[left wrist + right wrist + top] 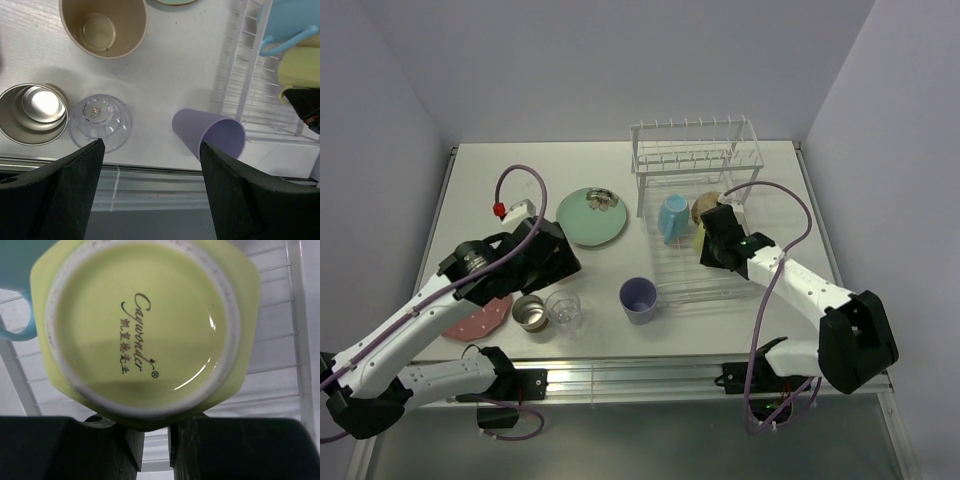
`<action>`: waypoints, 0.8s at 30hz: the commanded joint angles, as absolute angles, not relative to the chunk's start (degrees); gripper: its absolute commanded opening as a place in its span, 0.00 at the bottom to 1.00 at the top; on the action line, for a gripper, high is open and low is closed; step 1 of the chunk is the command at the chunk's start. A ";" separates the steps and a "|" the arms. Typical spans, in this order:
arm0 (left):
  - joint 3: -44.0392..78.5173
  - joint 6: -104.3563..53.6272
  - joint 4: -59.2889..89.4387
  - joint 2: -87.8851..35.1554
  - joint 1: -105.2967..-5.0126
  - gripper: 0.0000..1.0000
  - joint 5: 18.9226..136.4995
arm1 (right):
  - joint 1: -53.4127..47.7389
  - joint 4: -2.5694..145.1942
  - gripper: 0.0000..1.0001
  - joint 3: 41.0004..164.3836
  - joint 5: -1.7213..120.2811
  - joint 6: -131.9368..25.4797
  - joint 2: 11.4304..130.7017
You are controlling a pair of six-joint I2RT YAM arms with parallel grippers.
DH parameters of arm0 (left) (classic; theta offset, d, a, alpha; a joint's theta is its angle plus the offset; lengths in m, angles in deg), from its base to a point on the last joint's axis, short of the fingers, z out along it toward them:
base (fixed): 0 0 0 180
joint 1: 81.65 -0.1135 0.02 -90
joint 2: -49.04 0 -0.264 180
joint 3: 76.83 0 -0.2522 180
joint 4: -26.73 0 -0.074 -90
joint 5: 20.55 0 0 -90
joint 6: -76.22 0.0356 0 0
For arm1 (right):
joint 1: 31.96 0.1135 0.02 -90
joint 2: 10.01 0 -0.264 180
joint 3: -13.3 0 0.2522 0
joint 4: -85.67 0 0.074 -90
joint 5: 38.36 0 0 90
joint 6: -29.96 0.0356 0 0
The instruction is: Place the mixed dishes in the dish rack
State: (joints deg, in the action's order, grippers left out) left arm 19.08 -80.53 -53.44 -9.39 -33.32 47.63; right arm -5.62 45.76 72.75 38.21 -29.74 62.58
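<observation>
The white wire dish rack (720,275) stands at the back right, and a blue cup (672,218) lies in its lower basket. My right gripper (712,242) hangs over that basket, shut on a yellow cup (145,325) whose base faces the wrist camera. The cup's body hides the grip point. My left gripper (151,145) is open and holds nothing. It hovers above the table between a clear glass (100,121) and a lavender cup (212,136). A steel cup (32,112) and a tan cup (103,25) stand close by. A mint-green plate (588,220) lies mid-table. The left arm partly covers a pink plate (485,318).
The rack's raised prong row (695,150) rises at the back. A flower pattern is printed on the green plate. A brownish round thing (704,205) sits in the rack behind my right gripper. The table's metal front rail (640,375) runs just below the cups.
</observation>
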 commanded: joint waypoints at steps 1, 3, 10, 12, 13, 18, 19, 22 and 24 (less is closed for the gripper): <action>19.71 -78.74 -53.83 -10.11 -33.40 0.83 45.72 | -5.95 51.96 0.09 73.81 34.33 -30.51 63.72; 19.97 -77.86 -53.13 -10.63 -33.32 0.83 45.98 | -5.95 52.13 0.12 73.82 34.15 -30.51 64.78; 19.45 -76.36 -51.98 -12.92 -33.40 0.81 47.92 | -5.95 52.31 0.19 74.52 32.04 -30.69 67.50; 19.45 -76.28 -51.72 -12.75 -33.40 0.81 48.27 | -5.95 52.57 0.19 74.87 31.43 -30.78 68.03; 19.62 -76.19 -51.37 -12.40 -33.40 0.81 48.44 | -5.86 53.09 0.19 74.96 31.34 -30.95 68.55; 20.15 -76.28 -51.19 -11.60 -33.40 0.81 49.58 | -6.91 54.50 0.24 75.31 30.89 -31.48 70.40; 20.24 -76.28 -51.36 -11.60 -33.40 0.81 49.67 | -7.00 54.59 0.29 75.31 31.16 -31.48 71.01; 20.06 -76.10 -52.07 -11.78 -33.32 0.81 49.50 | -7.18 55.12 0.53 75.31 32.21 -31.66 70.59; 19.89 -75.92 -52.16 -12.04 -33.40 0.81 49.32 | -7.18 56.08 0.68 74.00 32.91 -31.65 69.36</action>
